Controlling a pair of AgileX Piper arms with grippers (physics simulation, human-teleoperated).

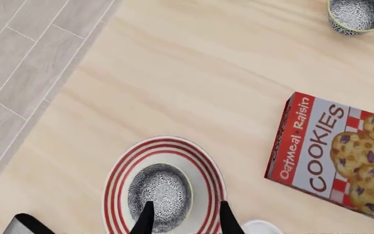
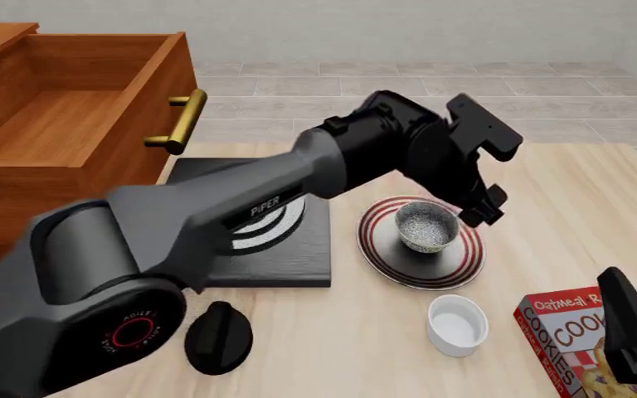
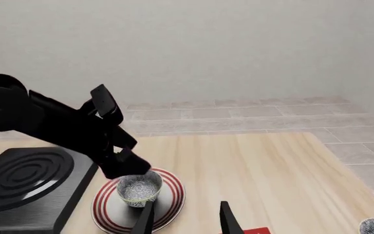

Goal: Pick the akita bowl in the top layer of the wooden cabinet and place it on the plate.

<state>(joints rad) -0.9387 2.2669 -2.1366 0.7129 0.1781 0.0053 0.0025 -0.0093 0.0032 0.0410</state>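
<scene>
The akita bowl, speckled dark and white, sits upright on the red-ringed plate at mid-table. My left gripper hovers open just over the bowl's right side, not gripping it. In the left wrist view its fingers stand apart over the bowl and plate. The wooden cabinet stands at the far left, its top layer pulled out and empty. My right gripper is open and empty near the front right, facing the bowl.
A black stove slab lies left of the plate, a black knob in front of it. A white ramekin and an oatmeal cookies box sit at the front right. Another speckled bowl stands apart on the table.
</scene>
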